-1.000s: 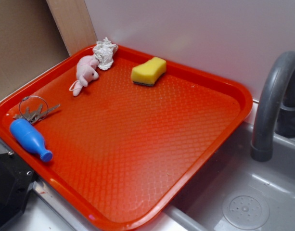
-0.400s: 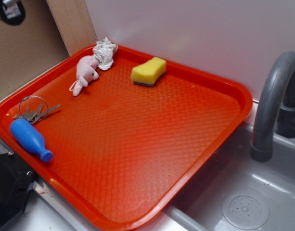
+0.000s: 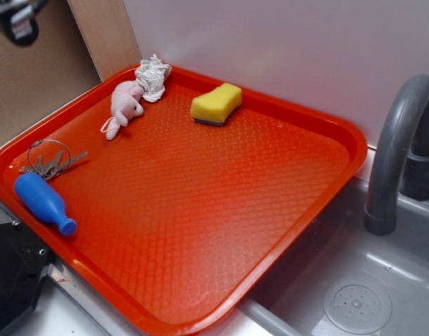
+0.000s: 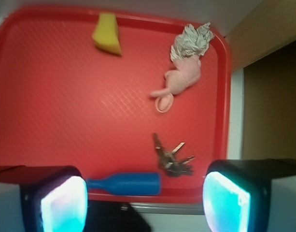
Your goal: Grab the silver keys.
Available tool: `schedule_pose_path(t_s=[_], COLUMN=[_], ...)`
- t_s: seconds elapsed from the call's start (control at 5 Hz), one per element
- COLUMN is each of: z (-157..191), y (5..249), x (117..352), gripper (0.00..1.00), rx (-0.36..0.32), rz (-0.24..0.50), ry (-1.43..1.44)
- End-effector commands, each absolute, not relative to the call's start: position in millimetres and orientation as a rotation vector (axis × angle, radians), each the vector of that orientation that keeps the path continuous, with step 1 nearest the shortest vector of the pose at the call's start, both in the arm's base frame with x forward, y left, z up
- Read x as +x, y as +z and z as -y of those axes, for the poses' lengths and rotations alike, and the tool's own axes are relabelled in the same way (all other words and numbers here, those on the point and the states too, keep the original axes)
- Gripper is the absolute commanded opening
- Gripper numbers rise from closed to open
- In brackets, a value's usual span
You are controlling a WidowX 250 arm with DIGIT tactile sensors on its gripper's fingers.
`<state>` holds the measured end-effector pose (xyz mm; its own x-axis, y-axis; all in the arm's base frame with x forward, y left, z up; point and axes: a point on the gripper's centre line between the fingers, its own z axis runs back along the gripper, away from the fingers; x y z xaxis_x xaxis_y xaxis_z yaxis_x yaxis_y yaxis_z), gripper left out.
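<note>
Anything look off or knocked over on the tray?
One thing: the blue bottle lies on its side at the tray's edge, right beside the keys. The crumpled white paper sits against the pink toy. The sponge looks fine. Nothing spilled or broken.

Your way down to the silver keys (image 4: 169, 157) open from above, blue bottle (image 4: 124, 183) just beside, tray (image 4: 51, 106) rim close behind
</note>
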<state>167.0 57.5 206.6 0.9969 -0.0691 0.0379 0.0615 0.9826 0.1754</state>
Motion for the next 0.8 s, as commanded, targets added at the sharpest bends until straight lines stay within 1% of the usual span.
schedule_pose_path(t_s=[0.0,0.2,0.4,0.6], z=[-79.2,-87.0,-92.5,-101.6], y=[163.6,122.2,81.8,51.8], x=[170.3,185.0,193.0,197.0], gripper=[1.00,1.00,1.00,1.00], rx=[0.191,0.108,0.086,0.052], rz=[0.013,-0.028,-0.134,-0.208], ry=[-0.272,-0.280,-0.288,-0.267])
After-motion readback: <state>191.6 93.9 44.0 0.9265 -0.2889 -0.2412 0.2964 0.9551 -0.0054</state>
